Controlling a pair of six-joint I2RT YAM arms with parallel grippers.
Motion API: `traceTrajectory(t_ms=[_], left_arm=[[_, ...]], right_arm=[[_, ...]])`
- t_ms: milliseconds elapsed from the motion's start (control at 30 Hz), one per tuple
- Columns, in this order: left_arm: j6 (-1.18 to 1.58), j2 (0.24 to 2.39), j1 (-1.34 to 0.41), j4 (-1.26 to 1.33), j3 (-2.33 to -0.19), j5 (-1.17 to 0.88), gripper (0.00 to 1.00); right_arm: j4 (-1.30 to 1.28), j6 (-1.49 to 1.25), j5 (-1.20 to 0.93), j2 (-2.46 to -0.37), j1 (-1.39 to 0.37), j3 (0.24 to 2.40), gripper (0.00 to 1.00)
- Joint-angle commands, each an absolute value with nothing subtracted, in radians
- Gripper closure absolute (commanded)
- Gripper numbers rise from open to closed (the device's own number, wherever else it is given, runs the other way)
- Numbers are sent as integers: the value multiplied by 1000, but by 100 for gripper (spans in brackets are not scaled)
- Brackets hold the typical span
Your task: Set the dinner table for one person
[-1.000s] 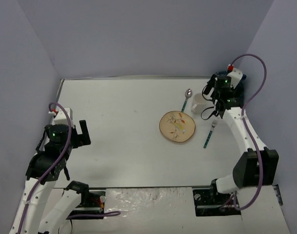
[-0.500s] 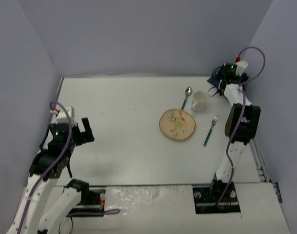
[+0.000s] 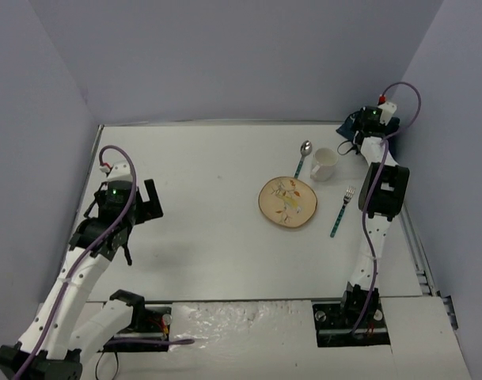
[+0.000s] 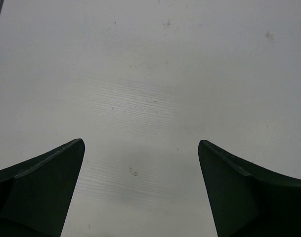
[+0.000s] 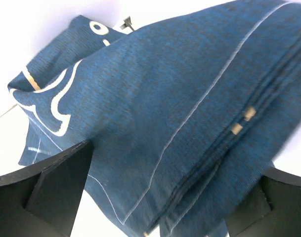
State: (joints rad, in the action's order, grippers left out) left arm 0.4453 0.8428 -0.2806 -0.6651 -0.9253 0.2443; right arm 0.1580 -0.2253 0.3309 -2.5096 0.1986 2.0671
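The white dinner table (image 3: 217, 206) fills the top view. On its right part lie a round tan plate (image 3: 287, 204), a white mug (image 3: 324, 165), a spoon (image 3: 304, 156) and a fork (image 3: 341, 210), both with teal handles. A folded dark blue cloth placemat (image 3: 353, 127) sits at the far right corner and fills the right wrist view (image 5: 180, 113). My right gripper (image 5: 170, 197) is open just over it, one finger on each side. My left gripper (image 4: 140, 192) is open and empty above bare table (image 4: 155, 74) at the left.
Purple walls enclose the table on the back, left and right. The right arm (image 3: 379, 190) stretches along the table's right edge beside the fork. The arm bases and cables sit at the near edge.
The right arm has swung from beside the mug to the far right corner, over the blue placemat. The left arm has moved forward and a little right.
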Motion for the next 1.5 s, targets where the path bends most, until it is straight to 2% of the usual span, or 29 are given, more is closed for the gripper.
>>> traceTrajectory(t_ms=[0,67,100,267,433,667,900,1067,1267,1467], left_arm=[[483,883,-284,-592,-957,273,3],[483,893,-284,-586,-960,278,3],[482,902,-284,-583,-960,279,3],[480,919,-284,-568,-968,271,3],[458,930,-284,-573,-1001,247,3],[426,929,-284,-624,-1090,235,3],[440,874,-284,-650,-1125,194,3],[457,804,-284,-697,-1117,206,3],[462,753,-282,-773,-1140,232,3],[504,692,-282,-823,-1123,228,3]], right_arm=[[246,-205,323,-2531,199,2144,17],[269,-195,325,-2539,201,2145,39],[276,-192,327,-2537,199,2145,46],[307,-143,336,-2500,192,2134,100],[328,-41,349,-2378,142,2094,100],[379,122,380,-2176,-28,2051,100],[390,275,349,-2049,-250,2097,100],[346,275,296,-1997,-431,2071,100],[388,171,293,-1908,-640,1832,99],[466,-62,264,-1833,-844,1423,92]])
